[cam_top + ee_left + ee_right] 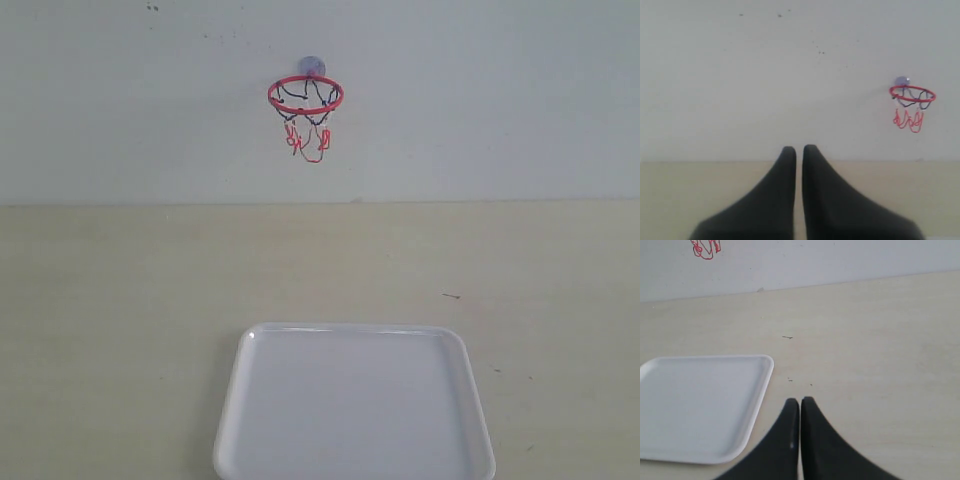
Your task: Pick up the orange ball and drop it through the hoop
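At the left claw (799,150), the two dark fingers (785,200) are lying almost together. Only a thin slit is showing between the tips and nothing is sitting in it, so the claw is closed on air. It is hovering over the pale counter (700,190) and pointing at the white wall (765,75).

Ahead of it, the hoop (912,94) is hanging on that wall, off toward the right arm's side. It is sitting higher than the tips and well apart from them. The red rim is lying level, the net is dangling beneath it, and a clear suction cup is sitting just behind the rim against the wall.

At the right claw (800,401), the fingers are likewise pressing close with a hairline gap between them. They are gripping nothing; the claw is closed. It is tilting down toward the counter.

The white tray (700,405) is lying flat just beside this claw, on the left arm's side, with its rounded corner near one finger. A small dark mark (787,337) is showing on the counter ahead of the tips, past the tray's far corner. Farther out, on the wall, only the red bottom loops of the net are showing at the frame's edge.

In the exterior view, the tray is lying out from the wall, with the hoop hanging above and beyond its far edge.
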You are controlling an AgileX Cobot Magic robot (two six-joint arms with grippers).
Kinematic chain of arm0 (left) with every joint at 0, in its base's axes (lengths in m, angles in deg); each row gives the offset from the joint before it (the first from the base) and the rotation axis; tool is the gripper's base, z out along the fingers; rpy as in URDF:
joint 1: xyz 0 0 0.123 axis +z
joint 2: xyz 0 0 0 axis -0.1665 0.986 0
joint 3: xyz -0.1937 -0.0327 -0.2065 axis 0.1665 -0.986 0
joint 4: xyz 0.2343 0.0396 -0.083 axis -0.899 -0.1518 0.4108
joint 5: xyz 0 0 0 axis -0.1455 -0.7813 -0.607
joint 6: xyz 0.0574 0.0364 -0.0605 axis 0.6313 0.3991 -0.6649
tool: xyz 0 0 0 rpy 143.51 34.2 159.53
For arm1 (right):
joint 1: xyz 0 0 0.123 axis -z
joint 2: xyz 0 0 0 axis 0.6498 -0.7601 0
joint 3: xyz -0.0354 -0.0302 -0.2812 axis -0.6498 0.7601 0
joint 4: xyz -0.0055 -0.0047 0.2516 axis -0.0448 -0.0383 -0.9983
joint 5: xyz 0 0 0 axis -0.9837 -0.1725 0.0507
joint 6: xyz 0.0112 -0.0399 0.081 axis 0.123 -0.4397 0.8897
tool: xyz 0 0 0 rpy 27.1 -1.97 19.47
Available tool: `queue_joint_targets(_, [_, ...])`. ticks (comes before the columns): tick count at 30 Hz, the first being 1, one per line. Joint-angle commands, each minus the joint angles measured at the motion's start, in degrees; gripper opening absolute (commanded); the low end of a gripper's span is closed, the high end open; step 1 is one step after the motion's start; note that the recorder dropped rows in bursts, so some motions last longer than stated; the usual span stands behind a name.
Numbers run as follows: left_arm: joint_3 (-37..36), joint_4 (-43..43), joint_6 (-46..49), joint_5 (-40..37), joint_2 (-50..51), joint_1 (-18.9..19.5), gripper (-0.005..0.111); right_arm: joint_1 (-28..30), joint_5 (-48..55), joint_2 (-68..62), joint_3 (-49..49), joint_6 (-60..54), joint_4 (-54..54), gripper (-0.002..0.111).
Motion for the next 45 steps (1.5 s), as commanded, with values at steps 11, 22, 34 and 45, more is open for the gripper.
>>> queue_joint_targets(11, [-8.85,-29.11,-38.17,1.42,-4.07,2.26,0.004,-0.13,-0.53,0.25,-0.07,-0.19,0.48,0.0])
queue_joint_targets(22, [-9.21,-31.74,-37.9,-12.09,-4.07,2.26,0.004,-0.13,-0.53,0.25,-0.07,-0.19,0.48,0.0])
queue_joint_targets(34, [-9.21,-31.79,-36.37,-12.04,-4.07,-1.72,0.004,-0.13,-0.53,0.25,-0.07,-0.19,0.48,0.0])
queue_joint_targets(45, [-9.21,-31.71,-36.0,-11.87,-4.07,-3.9,0.004,-0.13,-0.53,0.25,-0.07,-0.19,0.48,0.0])
